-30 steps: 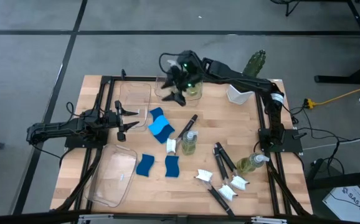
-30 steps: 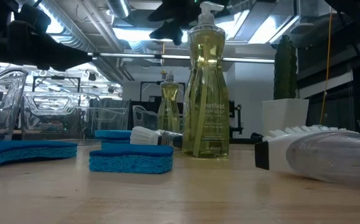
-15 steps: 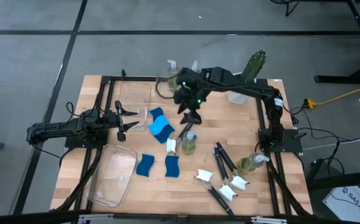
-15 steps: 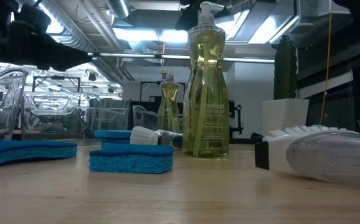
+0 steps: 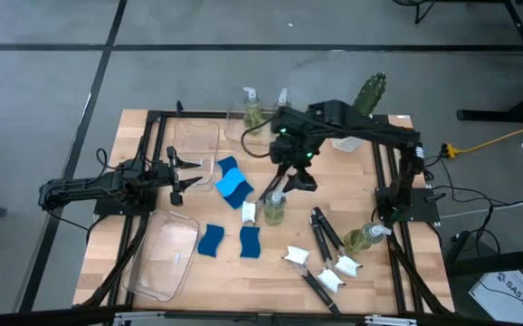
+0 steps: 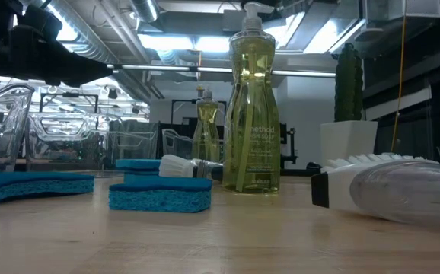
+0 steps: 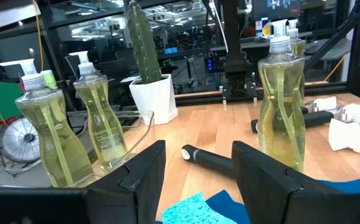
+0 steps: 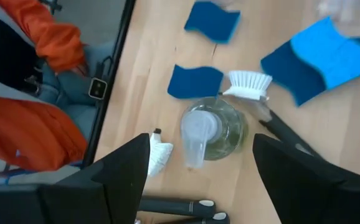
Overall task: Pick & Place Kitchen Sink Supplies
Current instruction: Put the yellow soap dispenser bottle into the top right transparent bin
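Two pump bottles of yellow-green soap [image 5: 251, 107] stand in a clear bin [image 5: 236, 127] at the far edge. A third bottle [image 5: 273, 206] stands upright mid-table, and a fourth [image 5: 366, 237] stands near the right edge. My right gripper [image 5: 295, 178] hovers open above the mid-table bottle [image 8: 208, 134], touching nothing. Beside that bottle lies a black-handled brush [image 5: 266, 192], its white head [image 8: 248, 84] toward the near edge. Blue sponges [image 5: 234, 183] lie around it. At the left edge my left gripper [image 5: 185, 172] waits open, pointing level.
Two more clear bins [image 5: 195, 145] [image 5: 165, 258] sit on the left half. More brushes [image 5: 323, 234] lie at the near right. A cactus [image 5: 370, 95] in a white pot [image 5: 345, 138] stands far right. A person in orange [image 8: 37, 118] is beyond the table edge.
My right gripper has swung away from the far bin, toward the near and right edges, and now hangs over the mid-table bottle. The two bottles in the far bin, hidden under the arm before, now show standing there.
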`<state>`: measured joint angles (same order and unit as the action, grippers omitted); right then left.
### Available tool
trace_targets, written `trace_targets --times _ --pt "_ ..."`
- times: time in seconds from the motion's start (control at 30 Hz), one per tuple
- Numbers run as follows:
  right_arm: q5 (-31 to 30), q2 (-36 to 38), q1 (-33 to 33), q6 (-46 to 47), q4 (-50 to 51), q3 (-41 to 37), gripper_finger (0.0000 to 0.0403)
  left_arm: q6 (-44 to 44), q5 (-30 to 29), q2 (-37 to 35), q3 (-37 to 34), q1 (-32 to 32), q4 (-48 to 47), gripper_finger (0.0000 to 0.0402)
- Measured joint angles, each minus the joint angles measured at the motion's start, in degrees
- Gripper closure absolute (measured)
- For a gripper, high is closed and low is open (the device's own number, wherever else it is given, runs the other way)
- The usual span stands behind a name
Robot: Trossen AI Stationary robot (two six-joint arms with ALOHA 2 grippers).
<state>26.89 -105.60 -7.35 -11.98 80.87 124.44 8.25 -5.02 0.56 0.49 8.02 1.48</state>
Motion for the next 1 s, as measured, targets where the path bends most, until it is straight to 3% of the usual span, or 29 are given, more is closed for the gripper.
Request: trace_targets --times 0.27,0.43,0.73,0.87,1.0 --pt "-6.35 6.89 0.78 4.03 1.64 0.0 0.0121 0.0 0.02 0.0 -0.01 -0.01 0.0 0.0222" --pt "-13.51 11.08 3.71 9.82 1.1 -3.12 0.0121 0.0 0.04 0.0 0.01 0.01 0.0 0.0223" --pt "-25.21 25.99 12.82 23.92 -11.53 -27.09 0.0121 0.0 0.04 0.0 -0.02 0.01 0.0 0.0222" --pt "-29.49 32.57 17.34 35.95 -15.09 -36.74 0.0121 0.0 0.04 0.0 0.0 0.0 0.0 0.0224" --pt "-33.9 36.81 21.37 49.03 -14.86 -41.41 0.0121 0.0 0.04 0.0 -0.02 0.02 0.0 0.0222"
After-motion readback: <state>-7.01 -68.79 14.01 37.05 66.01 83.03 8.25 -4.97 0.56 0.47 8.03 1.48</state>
